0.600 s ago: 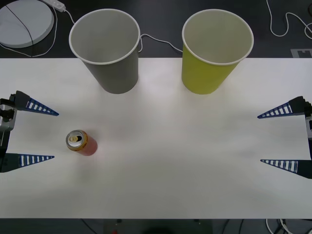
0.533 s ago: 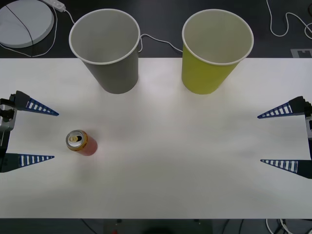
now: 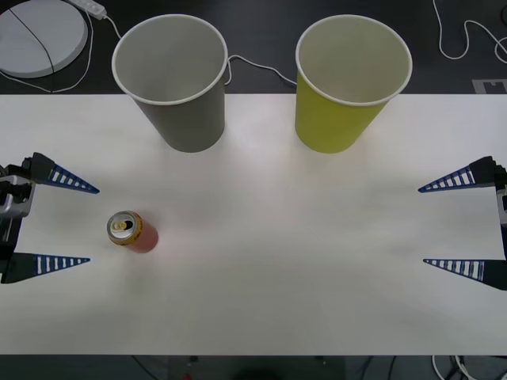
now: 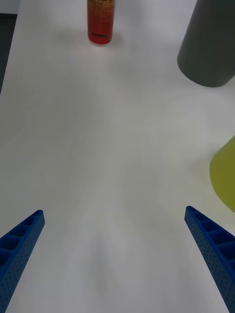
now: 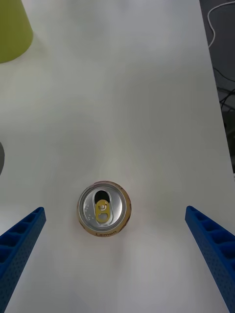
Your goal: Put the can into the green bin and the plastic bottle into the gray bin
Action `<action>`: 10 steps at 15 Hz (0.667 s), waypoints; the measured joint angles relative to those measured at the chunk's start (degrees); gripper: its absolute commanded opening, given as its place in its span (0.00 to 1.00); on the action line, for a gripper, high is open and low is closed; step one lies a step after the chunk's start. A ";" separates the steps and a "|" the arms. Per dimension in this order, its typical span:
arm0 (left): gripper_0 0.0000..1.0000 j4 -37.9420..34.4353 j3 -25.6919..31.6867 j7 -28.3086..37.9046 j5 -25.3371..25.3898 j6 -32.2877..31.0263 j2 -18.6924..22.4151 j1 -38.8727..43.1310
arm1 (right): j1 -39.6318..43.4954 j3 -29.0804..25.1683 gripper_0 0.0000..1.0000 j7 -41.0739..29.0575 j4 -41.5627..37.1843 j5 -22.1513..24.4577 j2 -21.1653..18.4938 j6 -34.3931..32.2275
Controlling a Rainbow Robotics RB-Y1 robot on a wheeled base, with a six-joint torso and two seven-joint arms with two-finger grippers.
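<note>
can upright on the left side, both grippers spread and holding nothing

i see the can (image 3: 132, 231) standing upright on the white table (image 3: 269, 285), on the left half, nearer the front edge than the bins. its top has an open mouth and a yellow pull-tab; the side is red-orange. from the left wrist camera the can (image 5: 104, 209) sits straight ahead between the two blue fingers, apart from both. there is lettering on the rim edge, which reads "Lemon".

left gripper (image 3: 49, 223): at the table's left edge, just beside the can and not touching it. fingers (image 3: 65, 180) spread wide, nothing between them.

right gripper (image 3: 463, 224): at the far right edge of the table, well apart from the can. fingers (image 3: 455, 180) also spread wide, nothing held. from its wrist camera the can (image 4: 101, 21) stands far across the table, with the gray bin's wall (image 4: 208, 46) to one side and a slice of the green bin (image 4: 224, 172) nearer.

gray bin (image 3: 182, 119): upright at the back of the table, left of centre, pale inside. green bin (image 3: 337, 119): upright at the back, right of centre, pale inside. the two stand side by side with a gap between them, both well apart from the can.

behind the table, on the dark floor: a round white disc (image 3: 40, 36) at back left and white cables (image 3: 253, 65) trailing past the bins.
</note>
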 measured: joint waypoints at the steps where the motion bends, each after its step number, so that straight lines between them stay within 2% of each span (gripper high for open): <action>1: 1.00 0.05 0.00 0.00 0.08 -0.08 0.03 -0.04 | 0.00 0.00 1.00 0.00 0.00 0.00 0.00 0.00; 6: 1.00 6.40 -0.01 -1.64 5.09 -0.05 0.04 -0.05 | 0.00 0.00 1.00 0.00 0.00 0.00 0.00 0.00; 10: 1.00 14.79 -0.90 -9.87 9.84 0.03 -0.03 -0.05 | 0.00 0.00 1.00 0.00 0.00 0.00 0.00 0.00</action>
